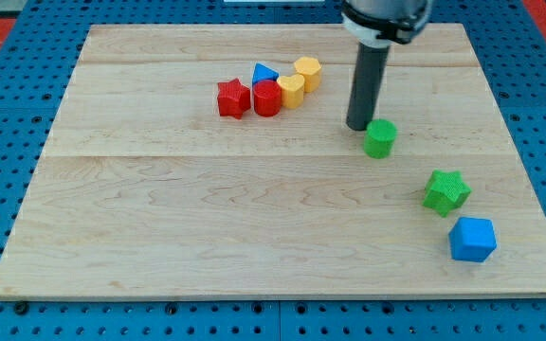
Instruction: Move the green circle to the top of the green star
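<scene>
The green circle [380, 138] is a short green cylinder on the wooden board, right of centre. The green star [445, 191] lies lower and further to the view's right. My tip [359, 126] is the lower end of the dark rod; it rests on the board just at the circle's upper left, touching or nearly touching it. The circle sits up and to the left of the star, with a gap between them.
A blue cube [471, 239] lies just below the green star. A cluster sits at upper centre: red star [233, 98], red cylinder [267, 98], blue triangle [264, 73], two yellow blocks [291, 91] [307, 72]. The board's edge [254, 296] borders blue pegboard.
</scene>
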Available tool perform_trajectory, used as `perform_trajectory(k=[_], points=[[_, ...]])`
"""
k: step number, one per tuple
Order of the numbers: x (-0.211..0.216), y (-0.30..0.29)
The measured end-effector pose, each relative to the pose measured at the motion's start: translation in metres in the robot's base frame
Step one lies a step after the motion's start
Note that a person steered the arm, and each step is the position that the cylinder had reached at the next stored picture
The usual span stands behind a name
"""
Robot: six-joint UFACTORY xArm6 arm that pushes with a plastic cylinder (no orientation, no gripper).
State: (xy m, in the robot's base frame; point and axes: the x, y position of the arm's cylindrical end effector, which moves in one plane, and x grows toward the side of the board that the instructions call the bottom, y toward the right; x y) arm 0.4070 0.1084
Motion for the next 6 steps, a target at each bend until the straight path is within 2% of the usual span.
perform_trajectory(k=[2, 5, 6], points=[[0.028, 0.009], [0.029, 0.065], [0.029, 0.03]])
